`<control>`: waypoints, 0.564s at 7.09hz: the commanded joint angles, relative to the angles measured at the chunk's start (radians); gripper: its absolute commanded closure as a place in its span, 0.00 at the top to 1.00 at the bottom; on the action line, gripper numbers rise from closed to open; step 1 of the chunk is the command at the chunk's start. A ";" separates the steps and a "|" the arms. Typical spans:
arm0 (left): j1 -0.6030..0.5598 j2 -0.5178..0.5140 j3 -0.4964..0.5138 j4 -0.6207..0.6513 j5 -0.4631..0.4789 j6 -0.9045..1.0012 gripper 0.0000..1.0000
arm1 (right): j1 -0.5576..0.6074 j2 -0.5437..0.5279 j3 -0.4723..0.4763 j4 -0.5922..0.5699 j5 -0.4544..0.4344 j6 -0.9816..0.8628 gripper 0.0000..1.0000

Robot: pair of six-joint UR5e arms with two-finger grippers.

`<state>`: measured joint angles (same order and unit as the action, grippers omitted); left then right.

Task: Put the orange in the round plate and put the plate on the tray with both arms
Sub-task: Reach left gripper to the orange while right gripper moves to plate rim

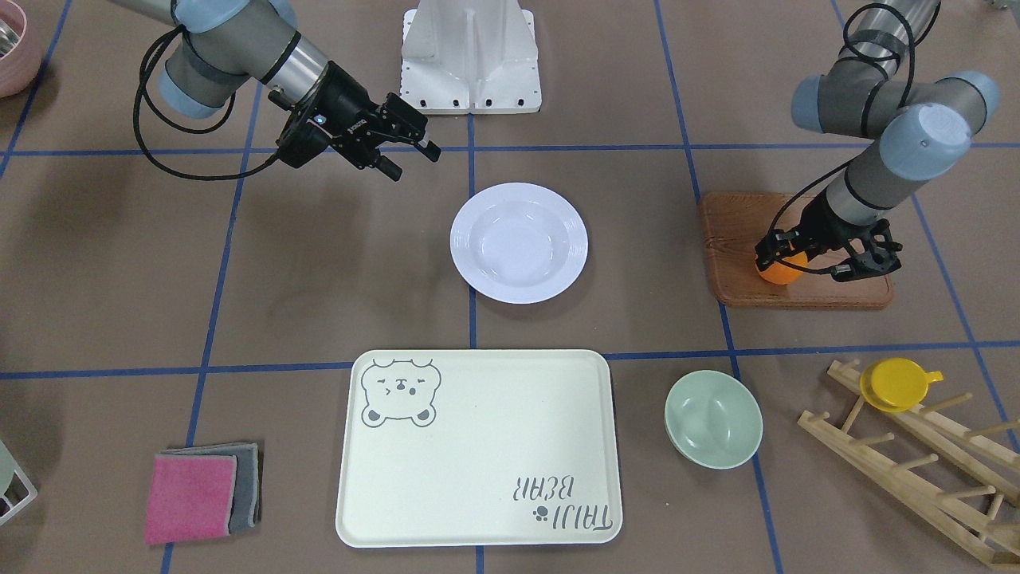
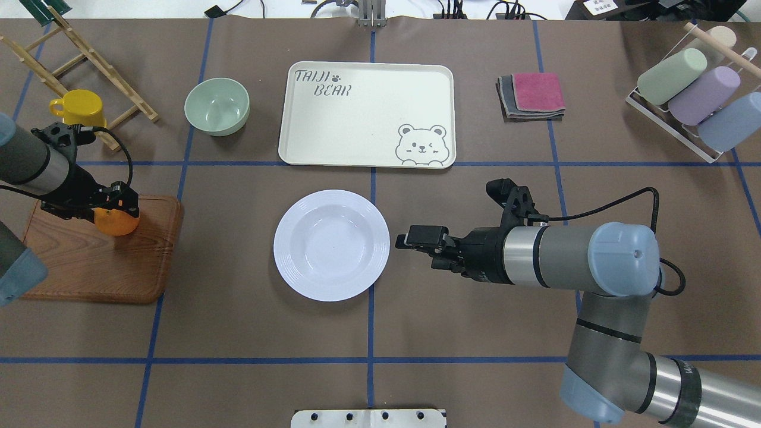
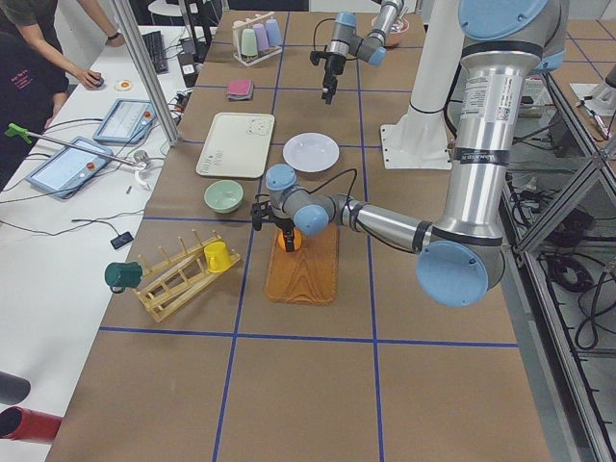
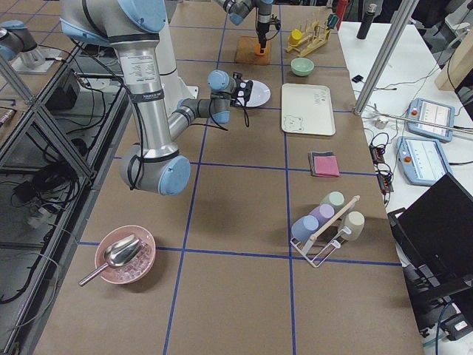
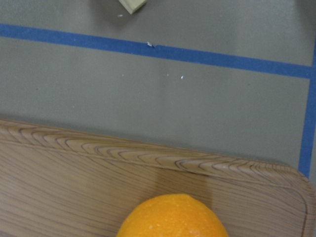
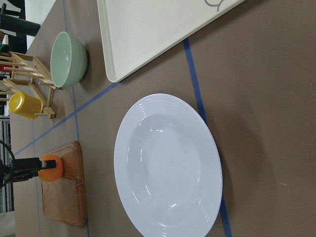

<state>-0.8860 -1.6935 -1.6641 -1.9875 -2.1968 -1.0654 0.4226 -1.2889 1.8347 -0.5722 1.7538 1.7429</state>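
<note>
1. Surface point(image 1: 319, 263): brown, marked off in squares with blue tape; it carries every item below.
2. Right arm point(image 1: 239, 40): it reaches in low over the surface, with its jaws parted and holding nothing. The jaws hang near the round plate, on the robot's right of it, and do not touch it.
3. Left arm point(image 1: 884, 159): it is bent down over the wooden board, with its jaws set on the orange from above. Whether they grip it cannot be told.
4. Tray point(image 1: 478, 454): cream, rectangular, with a bear face and "TAIJI BEAR" lettering. It lies flat on the far side of the round plate from the robot and has nothing on it.
5. Wooden board point(image 1: 749, 291): brown with rounded corners, lying at the robot's left.
6. Wooden rack point(image 1: 916, 462): it stands at the far left corner.
7. Round plate point(image 1: 519, 243): glossy white with a ribbed rim. It sits at mid-surface between tray and robot base, with nothing in it.
8. Bowl point(image 1: 713, 418): pale green, just beside the tray on its left.
9. Folded cloths point(image 1: 191, 494): pink over grey, lying to the right of the tray.
10. Yellow cup point(image 1: 896, 384): it sits on the rack.
11. Orange point(image 1: 782, 273): it sits on the wooden board near its far edge, under the left arm's jaws and well apart from the round plate.
</note>
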 commanded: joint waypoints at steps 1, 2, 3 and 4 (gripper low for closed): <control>0.004 -0.163 -0.020 0.126 -0.015 -0.121 0.62 | 0.001 0.090 -0.094 0.001 -0.045 -0.009 0.99; 0.042 -0.226 -0.032 0.163 -0.003 -0.195 0.62 | 0.001 0.123 -0.145 0.005 -0.056 -0.041 0.99; 0.089 -0.279 -0.032 0.165 0.006 -0.275 0.63 | 0.011 0.128 -0.178 0.006 -0.060 -0.046 0.99; 0.123 -0.320 -0.031 0.165 0.008 -0.341 0.63 | 0.021 0.143 -0.201 0.006 -0.060 -0.045 0.99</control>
<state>-0.8068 -1.9549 -1.6945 -1.8309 -2.1941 -1.3209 0.4330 -1.1655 1.6704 -0.5670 1.6978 1.7025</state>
